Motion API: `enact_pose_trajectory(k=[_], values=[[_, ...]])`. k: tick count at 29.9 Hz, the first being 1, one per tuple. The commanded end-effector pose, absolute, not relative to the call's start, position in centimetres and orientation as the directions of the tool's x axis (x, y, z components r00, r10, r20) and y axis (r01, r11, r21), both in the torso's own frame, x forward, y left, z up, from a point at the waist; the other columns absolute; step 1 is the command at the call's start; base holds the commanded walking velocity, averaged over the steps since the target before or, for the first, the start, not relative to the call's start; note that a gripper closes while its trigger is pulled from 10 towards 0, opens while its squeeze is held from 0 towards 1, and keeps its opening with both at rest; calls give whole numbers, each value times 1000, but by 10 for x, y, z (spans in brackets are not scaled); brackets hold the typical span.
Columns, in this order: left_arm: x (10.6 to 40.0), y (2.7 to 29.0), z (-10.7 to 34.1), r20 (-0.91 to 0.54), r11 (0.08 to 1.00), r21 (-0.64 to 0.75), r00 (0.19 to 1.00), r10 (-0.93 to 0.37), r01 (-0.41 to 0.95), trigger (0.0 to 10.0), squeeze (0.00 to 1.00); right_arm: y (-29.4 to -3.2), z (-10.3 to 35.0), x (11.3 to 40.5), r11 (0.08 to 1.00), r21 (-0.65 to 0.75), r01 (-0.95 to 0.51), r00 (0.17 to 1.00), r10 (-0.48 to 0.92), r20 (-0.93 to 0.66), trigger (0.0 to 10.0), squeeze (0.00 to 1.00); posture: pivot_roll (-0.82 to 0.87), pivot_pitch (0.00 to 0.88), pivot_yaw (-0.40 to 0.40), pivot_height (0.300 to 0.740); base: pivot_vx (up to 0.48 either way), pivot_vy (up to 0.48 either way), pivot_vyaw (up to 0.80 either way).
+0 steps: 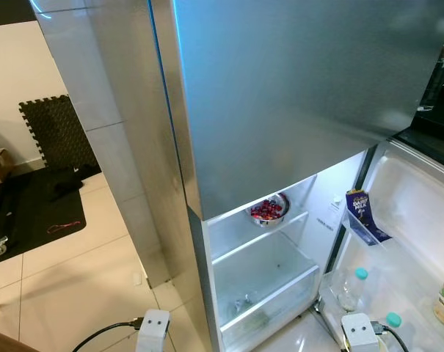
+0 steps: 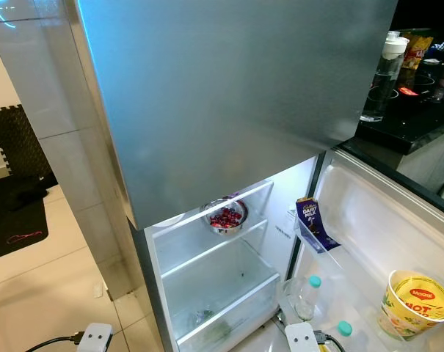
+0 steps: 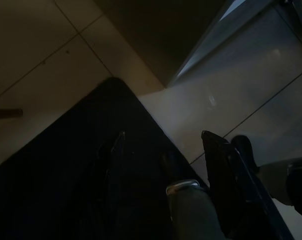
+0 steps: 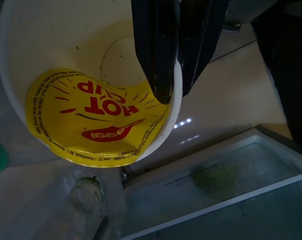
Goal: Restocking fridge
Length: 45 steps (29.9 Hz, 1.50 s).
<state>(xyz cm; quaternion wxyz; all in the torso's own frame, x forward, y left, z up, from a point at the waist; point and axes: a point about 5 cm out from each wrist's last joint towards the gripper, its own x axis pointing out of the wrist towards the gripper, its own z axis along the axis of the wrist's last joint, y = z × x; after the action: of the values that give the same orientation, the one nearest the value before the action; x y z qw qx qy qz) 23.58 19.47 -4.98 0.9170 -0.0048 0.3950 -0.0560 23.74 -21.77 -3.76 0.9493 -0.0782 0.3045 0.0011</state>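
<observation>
You look down at the fridge [image 2: 229, 95]: its lower door [image 2: 387, 220] stands open to the right, and the upper door is closed. On the top shelf [image 2: 236, 238] inside sits a steel bowl [image 2: 225, 216] with red berries. Below it the shelves are mostly bare, and something green lies in the bottom drawer [image 2: 222, 323].

In the door, a purple Dairy Milk carton [image 2: 308, 214] stands in a small upper pocket. Lower down you see a clear bottle [image 2: 304, 297] with a teal cap, and a second teal cap [image 2: 344, 328] just beside it.

The right gripper [image 4: 173, 92] has its fingers [image 4: 153, 55] closed on the rim of the noodle cup [image 2: 415, 304], one finger inside the cup and one outside. The cup is white with a yellow Maggi "Hot Cup" lid, partly peeled back, and it is tilted. It is held near the lower part of the open door, on the near side of the clear bottle.

The left gripper [image 3: 163, 165] hangs low in shadow over the tiled floor [image 3: 46, 75] and a dark mat [image 3: 56, 190]; its fingers [image 3: 220, 165] are apart and hold nothing.

On the far right, a black counter [image 2: 412, 110] carries a tall clear bottle [image 2: 383, 73] with a white cap.
</observation>
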Motion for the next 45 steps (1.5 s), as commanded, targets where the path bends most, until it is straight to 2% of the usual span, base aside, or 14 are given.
enact_pose_trajectory(k=[1, 13, 19, 32, 34, 36, 37, 38, 39, 41, 42, 43, 45], values=[[230, 191, -54, -737, 991, -52, 666, -120, 121, 10000, 0, -220, -40, 233, 988, -146, -50, 806, -46, -590, 10000, 0, -160, 109, 64, 740, 0, 0, 0], [235, 190, -50, -722, 992, -39, 683, -109, 117, 10000, 0, -225, -41, 229, 986, -157, -48, 802, -56, -594, 10000, 0, -165, 110, 56, 740, 0, -374, 0], [235, 196, -50, -721, 997, -51, 688, -81, 64, 10000, 0, -222, -40, 231, 986, -156, -57, 804, -47, -593, 10000, 0, -163, 106, 46, 740, 0, 0, 0], [232, 197, -52, -719, 997, -52, 690, -81, 63, 10000, 0, -215, -30, 246, 977, -167, -134, 829, 18, -558, 10000, 0, -167, 106, 45, 740, 0, 0, 0], [231, 197, -52, -719, 997, -52, 690, -82, 64, 10000, 0, -211, -26, 251, 973, -153, -174, 834, 63, -548, 10000, 0, -168, 109, 46, 740, 0, 0, 0], [231, 196, -52, -717, 995, -57, 690, -99, 84, 10000, 0, -198, -17, 260, 943, -118, -311, 821, 204, -533, 10000, 0, -173, 113, 47, 740, 0, 0, 0], [231, 196, -52, -717, 995, -57, 690, -99, 84, 10000, 0, -198, -17, 260, 943, -118, -311, 821, 204, -533, 10000, 0, -173, 113, 47, 740, 0, 0, 0], [231, 194, -51, -713, 992, -65, 690, -122, 109, 10000, 0, -188, -11, 264, 911, -89, -403, 799, 302, -520, 10000, 0, -173, 113, 47, 740, 0, 0, 0], [231, 194, -51, -713, 992, -65, 690, -122, 109, 10000, 0, -188, -11, 264, 911, -89, -403, 799, 302, -520, 10000, 0, -173, 113, 47, 740, 0, 0, 0], [233, 189, -50, -702, 983, -78, 691, -172, 165, 10000, 0, -171, 8, 269, 808, -13, -590, 712, 512, -481, 10000, 0, -166, 116, 48, 740, 0, 0, 0], [233, 188, -50, -698, 980, -82, 692, -186, 181, 10000, 0, -165, 16, 270, 764, 9, -646, 673, 575, -466, 10000, 0, -166, 116, 48, 740, 0, 0, 0], [233, 188, -50, -698, 980, -82, 692, -186, 181, 10000, 0, -165, 16, 270, 764, 9, -646, 673, 575, -466, 10000, 0, -166, 116, 48, 740, 0, 0, 0], [234, 188, -48, -693, 975, -80, 692, -204, 207, 10000, 0, -160, 40, 267, 635, 57, -770, 550, 706, -445, 10000, 0, -166, 117, 52, 740, 0, 0, 0]])
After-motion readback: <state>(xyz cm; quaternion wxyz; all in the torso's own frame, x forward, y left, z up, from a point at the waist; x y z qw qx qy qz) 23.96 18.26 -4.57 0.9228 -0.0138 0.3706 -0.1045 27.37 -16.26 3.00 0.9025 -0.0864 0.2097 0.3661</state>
